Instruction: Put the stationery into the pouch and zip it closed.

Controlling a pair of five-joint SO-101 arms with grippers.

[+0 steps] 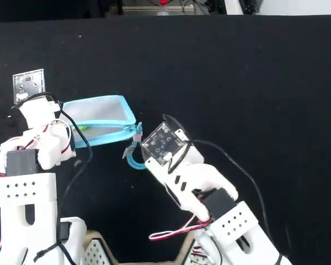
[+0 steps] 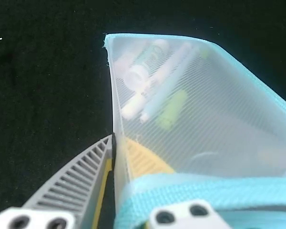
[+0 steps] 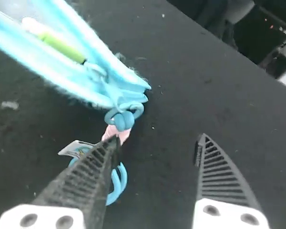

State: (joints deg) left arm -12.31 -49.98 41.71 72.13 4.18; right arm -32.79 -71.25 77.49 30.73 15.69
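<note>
- The pouch (image 1: 99, 113), pale blue mesh with a brighter blue zip band (image 2: 205, 191) along one long side, is held up above the black surface (image 1: 237, 83) by the left hand. In the high view it sits left of centre, between the two arms.
- The left hand (image 2: 118, 141) is clamped on one end of the pouch, close to the zip band. Its grey ribbed finger presses on the outside of the mesh, and its orange-yellow finger shows through the mesh from the other side.
- The stationery (image 2: 150, 90) is inside the pouch and can be seen through the mesh. There are several white pen-like pieces lying close together, with a green marker (image 2: 172, 109) just beside them.
- The right hand (image 3: 158, 139) is open, its two dark ribbed fingers spread wide with nothing between them. It hangs low over the surface just off the pouch's other end, the end away from the left hand.
- A pink tab (image 3: 118, 132) and a blue cord loop (image 3: 118, 183) trail from that corner of the pouch. One finger of the right hand lies across them, and the other finger is over bare surface, apart from the pouch.
- The two blue edges of the zip band run together at that corner. Along the rest of its length I cannot tell whether the zip is fully shut.
</note>
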